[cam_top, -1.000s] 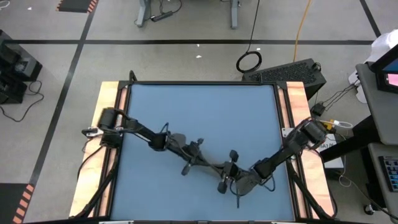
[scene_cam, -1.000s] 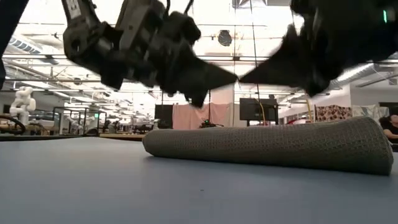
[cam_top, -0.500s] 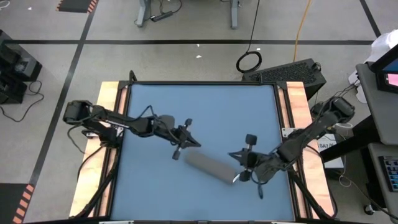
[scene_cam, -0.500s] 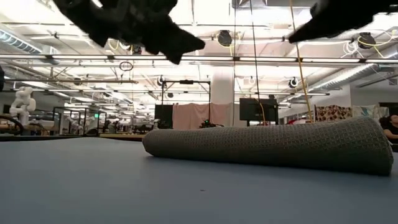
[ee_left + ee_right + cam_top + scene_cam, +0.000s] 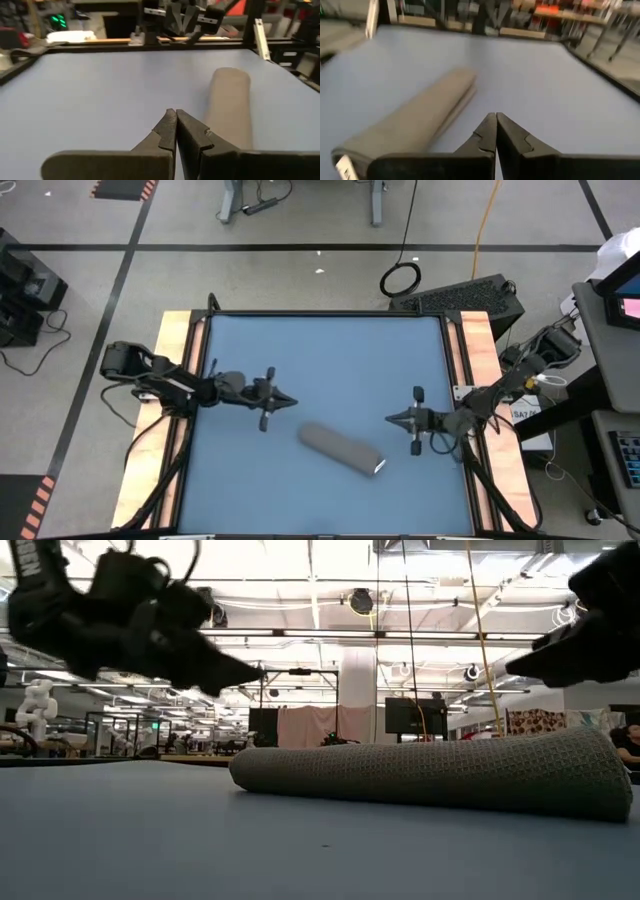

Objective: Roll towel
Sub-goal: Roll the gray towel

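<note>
We see the towel (image 5: 340,449) lying on the blue worktop (image 5: 330,355) as a tight grey-brown roll, set on a slant a little to the right of the middle and toward the near edge in the high view; its small white tag (image 5: 379,468) shows at the roll's right end; in the low view the roll (image 5: 430,773) rests flat on the surface, with nothing touching it; the left gripper (image 5: 288,404) hangs above the worktop to the left of the roll, apart from it, its jaws pressed together on nothing, as the left wrist view shows with the two dark fingers (image 5: 165,131) meeting at their tips and the roll (image 5: 231,107) lying ahead and to one side; the right gripper (image 5: 391,418) hangs to the right of the roll, near its tagged end but clear of it, its jaws likewise closed and empty, the fingers (image 5: 487,131) meeting in the right wrist view beside the roll (image 5: 415,120); in the low view both grippers (image 5: 245,673) (image 5: 520,667) sit above the level of the towel, one on each side
</note>
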{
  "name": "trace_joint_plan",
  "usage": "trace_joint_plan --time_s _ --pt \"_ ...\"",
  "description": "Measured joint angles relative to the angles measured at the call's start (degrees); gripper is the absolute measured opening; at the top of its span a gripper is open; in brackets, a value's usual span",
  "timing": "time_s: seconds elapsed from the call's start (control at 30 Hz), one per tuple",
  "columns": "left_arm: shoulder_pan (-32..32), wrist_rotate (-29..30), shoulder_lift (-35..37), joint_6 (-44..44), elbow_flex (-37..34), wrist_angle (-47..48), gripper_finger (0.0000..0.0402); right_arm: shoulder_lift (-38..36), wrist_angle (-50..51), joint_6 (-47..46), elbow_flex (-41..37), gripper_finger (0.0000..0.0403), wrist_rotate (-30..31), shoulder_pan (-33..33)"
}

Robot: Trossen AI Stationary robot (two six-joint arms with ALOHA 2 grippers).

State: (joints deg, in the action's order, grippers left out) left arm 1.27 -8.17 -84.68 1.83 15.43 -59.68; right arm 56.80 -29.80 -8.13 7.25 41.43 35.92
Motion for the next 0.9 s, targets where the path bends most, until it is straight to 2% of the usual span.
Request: trace_joint_plan --time_s 0.1,0.33,0.53,0.67,0.9 --pt "0.56 1.89 0.00 -0.63 -5.12 -7.08 0.0013 -0.59 -12.67 2.83 -6.65 0.0000 0.07 -1.12" --pt "3.35 2.72 0.70 -4.58 -14.07 -16.96 0.0013 -1.16 -11.87 6.75 -6.32 0.0000 -1.27 -3.76" --pt "4.95 1.42 2.01 -4.79 -15.14 -17.37 0.0013 -3.41 -10.75 7.59 -6.50 0.0000 -1.74 -3.70" --pt "6.80 0.13 2.62 -4.33 -15.14 -16.61 0.0013 -5.37 -8.63 7.38 -6.45 0.0000 -5.90 -3.69" --pt "11.78 -8.40 5.14 -5.60 -15.18 -15.23 0.0009 -11.67 -2.90 7.66 -6.45 0.0000 -8.80 -3.65"
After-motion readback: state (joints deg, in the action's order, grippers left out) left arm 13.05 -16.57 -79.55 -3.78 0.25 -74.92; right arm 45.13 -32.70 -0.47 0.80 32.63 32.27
